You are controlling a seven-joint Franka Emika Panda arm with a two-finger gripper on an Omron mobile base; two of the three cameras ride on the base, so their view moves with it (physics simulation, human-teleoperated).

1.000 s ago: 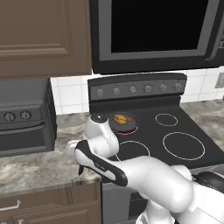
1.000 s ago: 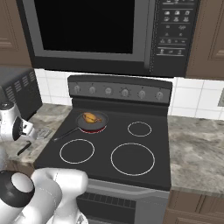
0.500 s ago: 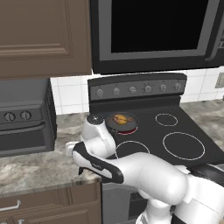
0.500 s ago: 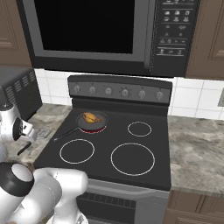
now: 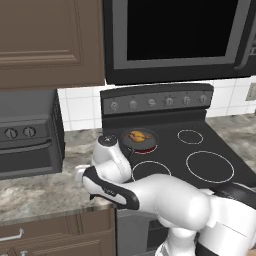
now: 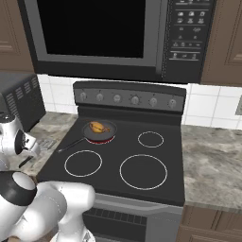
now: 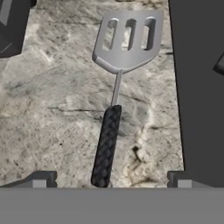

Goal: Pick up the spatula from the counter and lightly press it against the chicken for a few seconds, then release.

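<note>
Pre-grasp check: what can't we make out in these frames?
- Gripper, hand view: just fingertips clear the bottom edge; height above the spatula unreadable.
- Chicken, right base view: too small to judge shape.
- Pan handle, left base view: partly hidden behind the arm.
- Dark object, hand view: cut by right edge, unidentifiable.

Mottled grey stone counter [image 5: 40,185], left of the black stove [image 5: 200,145]. Spatula [image 7: 112,116] lies flat on it. In the hand view its slotted metal blade points away from the camera and its black textured handle toward it. Shaft roughly parallel to the stove edge, near it, not touching. Dark countertop oven [image 5: 27,135] stands at the counter's back left. On the stove's rear-left burner: pan [image 5: 127,141], chicken [image 5: 139,135] in it.
</note>
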